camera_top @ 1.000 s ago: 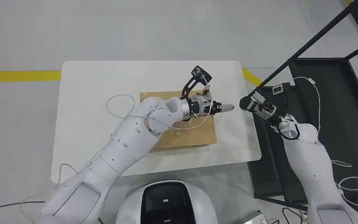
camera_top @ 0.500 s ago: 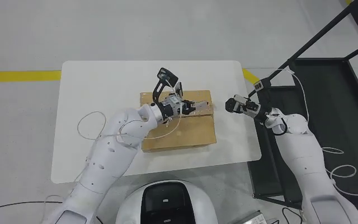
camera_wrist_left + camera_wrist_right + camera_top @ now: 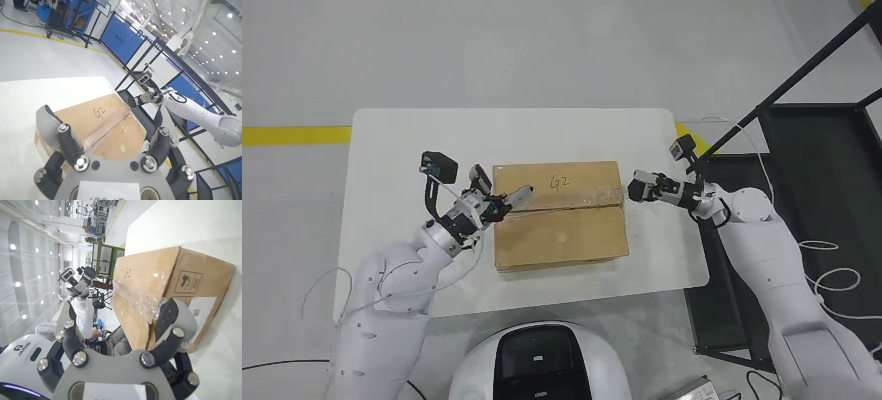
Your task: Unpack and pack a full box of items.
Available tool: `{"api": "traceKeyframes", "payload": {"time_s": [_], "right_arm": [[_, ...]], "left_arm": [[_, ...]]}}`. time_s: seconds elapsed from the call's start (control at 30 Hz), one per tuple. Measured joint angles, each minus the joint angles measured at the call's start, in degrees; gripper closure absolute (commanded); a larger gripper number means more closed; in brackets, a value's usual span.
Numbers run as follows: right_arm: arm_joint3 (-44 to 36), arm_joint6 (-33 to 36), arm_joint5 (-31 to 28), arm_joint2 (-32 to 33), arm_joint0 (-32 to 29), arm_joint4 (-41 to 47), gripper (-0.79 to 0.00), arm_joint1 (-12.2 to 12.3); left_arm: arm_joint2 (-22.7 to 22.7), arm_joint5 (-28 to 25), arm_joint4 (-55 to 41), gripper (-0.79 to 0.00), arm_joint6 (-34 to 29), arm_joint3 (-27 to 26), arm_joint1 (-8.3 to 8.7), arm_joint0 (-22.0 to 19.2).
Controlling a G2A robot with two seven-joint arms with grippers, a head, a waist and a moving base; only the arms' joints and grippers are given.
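A closed cardboard box (image 3: 560,225) lies mid-table, its top seam sealed with clear tape (image 3: 572,207). My left gripper (image 3: 497,205) is at the box's left end, open, with nothing between its fingers; in the left wrist view the gripper (image 3: 102,117) frames the box (image 3: 113,130). My right gripper (image 3: 637,187) is just off the box's right end, open. In the right wrist view one finger pad (image 3: 166,313) sits close to the torn tape at the end of the box (image 3: 143,279), and the gripper (image 3: 117,315) holds nothing.
The white table (image 3: 402,150) has free room left of and behind the box. A black metal cart (image 3: 812,200) stands right beside the table's right edge, under my right arm.
My left gripper has drawn back along the seam from the box's right end to its left end. My right gripper has come in leftward to the box's right end.
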Motion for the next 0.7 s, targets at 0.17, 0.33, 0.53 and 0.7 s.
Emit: {"api": "traceKeyframes", "payload": {"time_s": [0.17,0.33,0.53,0.7], "right_arm": [[1.2,-2.9,-0.4,-0.9,1.6,-3.2,-0.785,-0.2],[2.2,-1.2,-3.0,-3.2,3.8,-1.5,-0.785,-1.1],[0.3,-1.0,-4.1,-7.6,7.2,-2.9,-0.785,-2.2],[2.8,-2.2,-5.3,-11.6,11.4,-4.5,-0.785,-3.4]], "left_arm": [[-0.7,-0.2,-1.2,-0.785,-0.7,1.2,0.39,0.6],[-0.8,-0.2,-2.0,-0.785,0.0,2.3,0.63,1.1],[-1.3,-0.6,-3.3,-0.785,1.3,3.1,0.97,2.2],[-1.5,-0.8,-3.7,-0.785,2.0,3.2,1.23,2.8]]}}
